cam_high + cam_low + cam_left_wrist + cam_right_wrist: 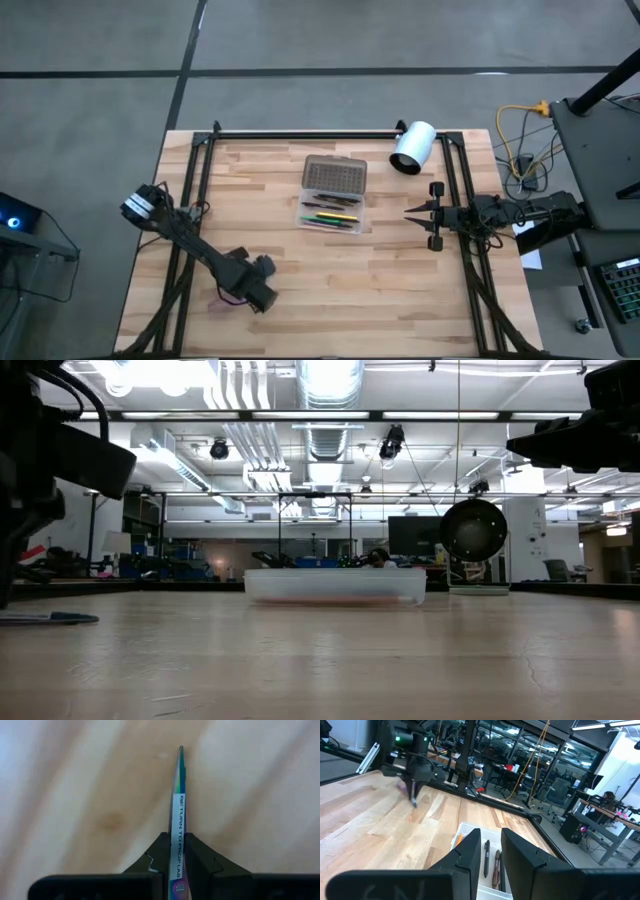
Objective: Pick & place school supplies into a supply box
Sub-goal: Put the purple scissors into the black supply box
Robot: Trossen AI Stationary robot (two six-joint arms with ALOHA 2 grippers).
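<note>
Down at the near left of the table [330,290], left gripper [232,296] clamped on the scissors [178,810], blades pinched edge-on between its two fingers [197,855] and pointing forward over bare wood. White label along the blade reading "RETURN TO PROP LAB". Purple of the handles just showing beneath that gripper from above.

Farther in, near the table's middle, supply box [331,206] lying open, dotted grey-brown lid [335,177] folded back toward the far edge. Inside the clear tray, several pens and pencils [330,214] lying lengthwise: green, yellow, orange and dark ones.

Off to the right of the box, well apart from it, right gripper [432,215] hanging above the table's right side, fingers [465,857] spread with nothing between them, aimed toward the box.

Beyond, at the far right corner, white cylinder [412,147] held up on a stand with its dark opening facing the near side.
</note>
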